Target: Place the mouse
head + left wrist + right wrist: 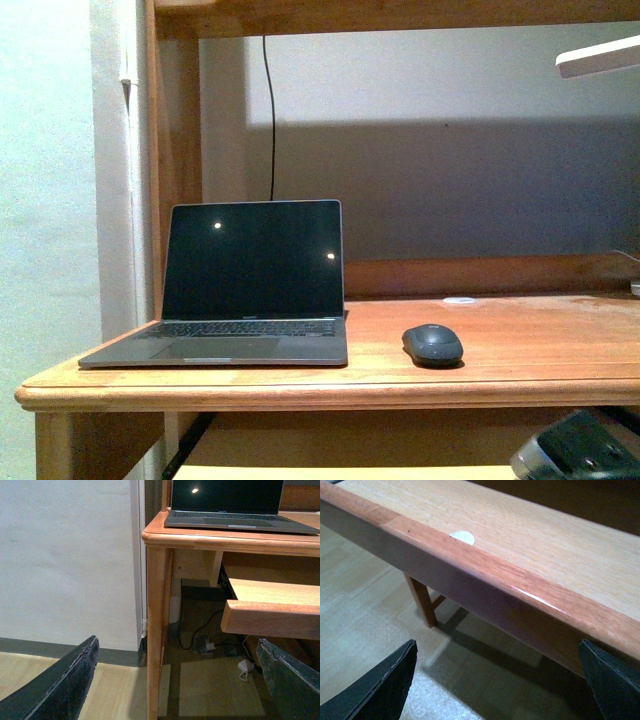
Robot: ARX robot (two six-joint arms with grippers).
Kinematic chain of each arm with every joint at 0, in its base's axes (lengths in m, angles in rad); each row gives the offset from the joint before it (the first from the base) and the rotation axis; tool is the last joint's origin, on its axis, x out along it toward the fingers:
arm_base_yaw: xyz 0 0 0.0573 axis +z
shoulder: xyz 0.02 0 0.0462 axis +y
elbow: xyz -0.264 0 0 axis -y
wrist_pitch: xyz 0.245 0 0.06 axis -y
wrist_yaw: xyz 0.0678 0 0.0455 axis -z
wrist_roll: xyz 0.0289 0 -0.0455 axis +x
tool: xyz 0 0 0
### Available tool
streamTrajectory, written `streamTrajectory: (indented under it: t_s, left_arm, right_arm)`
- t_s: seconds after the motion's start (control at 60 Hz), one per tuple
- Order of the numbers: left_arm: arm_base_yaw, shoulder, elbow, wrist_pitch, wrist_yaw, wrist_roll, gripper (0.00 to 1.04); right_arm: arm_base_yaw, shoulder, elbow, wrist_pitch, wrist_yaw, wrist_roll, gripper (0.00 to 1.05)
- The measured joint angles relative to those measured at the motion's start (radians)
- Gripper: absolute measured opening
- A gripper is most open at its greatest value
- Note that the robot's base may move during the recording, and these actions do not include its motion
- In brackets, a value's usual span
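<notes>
The mouse [432, 344], small, dark grey and oval, lies on the wooden desk [540, 345], just right of the laptop and near the front edge. It does not show in either wrist view. My left gripper [177, 690] is open and empty, low beside the desk's left leg [157, 630], below the desktop. My right gripper [497, 690] is open and empty, below the front edge of a wooden board [530, 545]. A dark part of the right arm [585, 450] shows under the desk's front edge at lower right.
An open laptop [250, 285] with a dark screen stands on the desk's left part and also shows in the left wrist view [230, 505]. A small white disc [460, 300] lies behind the mouse. A pull-out shelf [272, 610] juts out under the desk. Cables [200, 630] lie on the floor.
</notes>
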Motion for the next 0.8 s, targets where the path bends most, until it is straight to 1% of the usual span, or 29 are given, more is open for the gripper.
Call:
streamTrajectory:
  t_s: [0.083, 0.267, 0.8]
  left_arm:
    - [0.0, 0.0, 0.0, 0.0, 0.0, 0.0, 0.97]
    - [0.0, 0.0, 0.0, 0.0, 0.0, 0.0, 0.97]
    - [0.0, 0.0, 0.0, 0.0, 0.0, 0.0, 0.97]
  right_arm:
    - [0.019, 0.075, 0.082, 0.0, 0.052, 0.007, 0.97]
    - [0.064, 0.218, 0.241, -0.014, 0.126, 0.002, 0.97]
    - [0.172, 0.509, 0.655, -0.117, 0.259, 0.036, 0.97]
